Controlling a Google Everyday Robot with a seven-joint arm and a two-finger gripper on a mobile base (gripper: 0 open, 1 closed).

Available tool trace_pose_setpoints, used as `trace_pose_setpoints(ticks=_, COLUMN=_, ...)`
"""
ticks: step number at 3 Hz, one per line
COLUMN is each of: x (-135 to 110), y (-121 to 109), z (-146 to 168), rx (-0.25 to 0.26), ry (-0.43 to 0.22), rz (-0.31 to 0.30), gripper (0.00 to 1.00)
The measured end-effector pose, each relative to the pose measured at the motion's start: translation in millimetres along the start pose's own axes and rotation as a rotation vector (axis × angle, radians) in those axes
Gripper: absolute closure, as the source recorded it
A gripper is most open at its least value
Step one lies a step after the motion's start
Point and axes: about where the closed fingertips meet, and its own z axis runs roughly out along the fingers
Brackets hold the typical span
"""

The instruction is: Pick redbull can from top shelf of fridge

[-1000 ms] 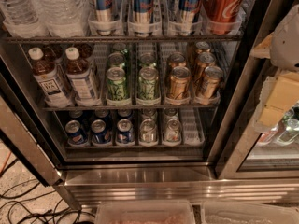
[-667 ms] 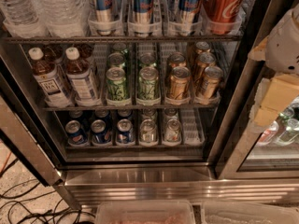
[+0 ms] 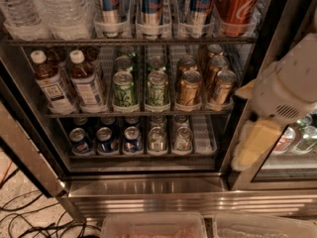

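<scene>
Redbull can (image 3: pixel 152 4) on top shelf (image 3: pixel 74 42), pincer (image 3: pixel 255 145) seemingly low right before fridge (image 3: pixel 148 190), state unreadable

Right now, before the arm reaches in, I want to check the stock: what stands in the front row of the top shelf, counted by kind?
Water bottles: 2
Redbull cans: 3
Red cola can: 1
Total: 6
The gripper hangs at the right, in front of the door frame of the fridge, lower than the top shelf.
</scene>
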Motion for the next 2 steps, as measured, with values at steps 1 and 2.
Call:
trace_pose_setpoints(ticks=1, x=-7, y=31, z=44, rx=-0.022, ry=-0.158, rz=-0.020, gripper=0.00)
trace_pose_setpoints(ticks=2, x=-16, y=50, z=81, rx=-0.004, ry=-0.344, rz=-0.015, gripper=0.00)
